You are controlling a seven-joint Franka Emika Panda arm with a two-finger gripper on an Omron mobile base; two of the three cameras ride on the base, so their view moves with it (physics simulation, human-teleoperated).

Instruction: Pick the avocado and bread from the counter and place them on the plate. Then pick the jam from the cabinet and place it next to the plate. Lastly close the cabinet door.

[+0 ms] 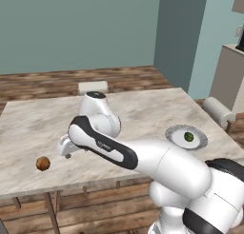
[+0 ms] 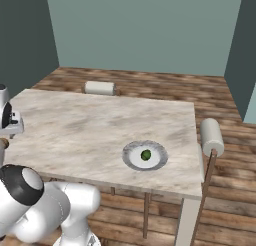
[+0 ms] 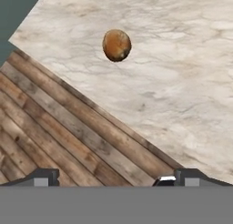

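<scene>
The bread (image 3: 117, 45) sits near the counter (image 3: 182, 82) edge, apart from the plate (image 1: 200, 141) holding the avocado (image 1: 189, 136). The gripper (image 3: 111, 176) hangs spread wide, empty. Light, round, likely to roll; best pinched across its middle.

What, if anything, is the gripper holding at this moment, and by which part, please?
Nothing is held. The gripper is open with empty jaws, above the counter edge; the bread lies apart on the counter, and the avocado sits on the plate.
</scene>
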